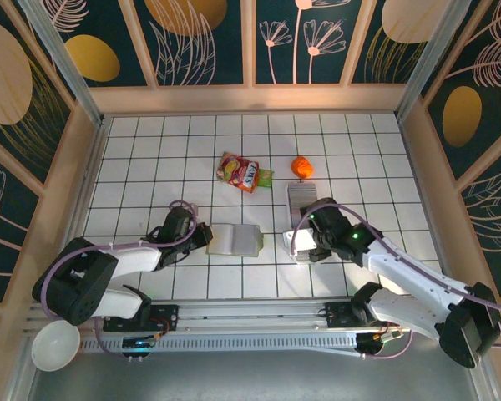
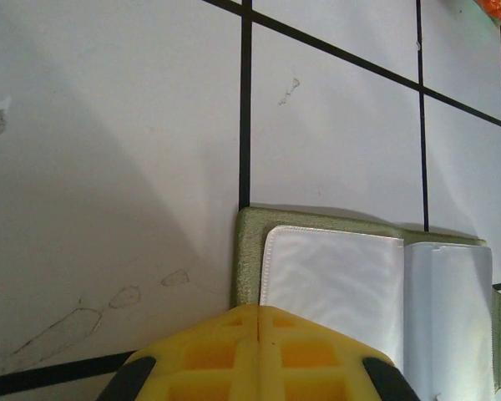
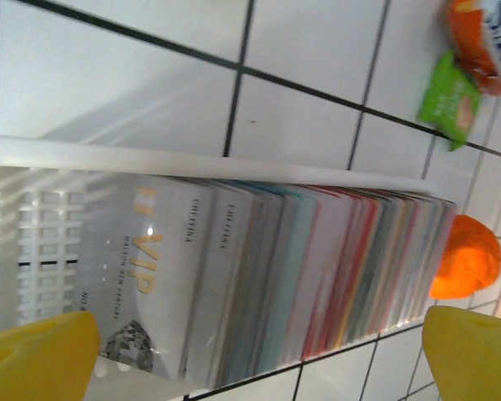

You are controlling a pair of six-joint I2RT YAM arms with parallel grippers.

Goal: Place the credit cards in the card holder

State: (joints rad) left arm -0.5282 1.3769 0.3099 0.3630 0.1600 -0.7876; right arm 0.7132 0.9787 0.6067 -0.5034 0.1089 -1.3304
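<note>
White tiled table surface (image 1: 150, 150) with a black grid forms the work area, enclosed by walls with dark teal floral panels.

**Card holder.** The card holder (image 1: 234, 239) lies open and flat near the middle of the table. The left wrist view shows its olive-green outer edge and pale grey-white inside (image 2: 334, 284). No card is seen in it.

**Left gripper.** The left gripper (image 1: 198, 235) is at the left edge of the card holder. Its yellow fingers (image 2: 225, 351) are closed against each other, with nothing between them. The fingertip sits over the holder's green rim. Contact with the rim cannot be confirmed.

**Tray and credit cards.** A long white tray (image 3: 192, 159) lies to the right of the card holder, apart from it. The credit cards (image 3: 301, 267) stand on edge inside the tray, packed as a striped block (image 1: 301, 194). The nearest card is silvery with gold "VIP" lettering.

**Right gripper.** The right gripper (image 1: 307, 242) is to the right of the card holder, above the tray. Its fingers (image 3: 33, 355) stand wide apart, one at each side of the card stack. They clamp nothing.

**Other items.**
- A red and yellow snack packet (image 1: 240, 172) lies beyond the card holder, with a small green packet (image 1: 265, 176) just beside it.
- An orange object (image 1: 301, 166) lies beyond and right of the card holder, at the tray's far end.
- A white bowl (image 1: 53, 344) sits well apart, near and left of the card holder, off the tiles.
</note>
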